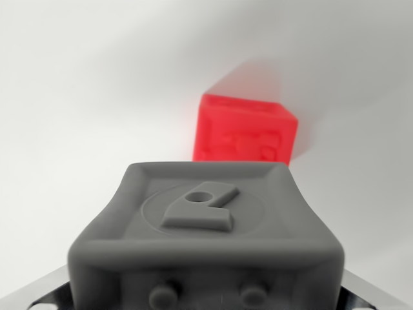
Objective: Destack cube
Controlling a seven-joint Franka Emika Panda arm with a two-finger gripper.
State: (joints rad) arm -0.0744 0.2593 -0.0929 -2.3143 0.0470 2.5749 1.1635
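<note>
A grey cube filled the lower half of the wrist view, very close to the camera, its top face showing a raised figure inside a circle (with a small hole in it). Beyond it, apart from it and slightly towards the wrist view's right, a red cube sat on the white surface, blurred. Shiny metal edges showed at the bottom corners, but whether the jaws were open or closed I could not tell.

Only metallic gripper edges show; jaws' state hidden
</note>
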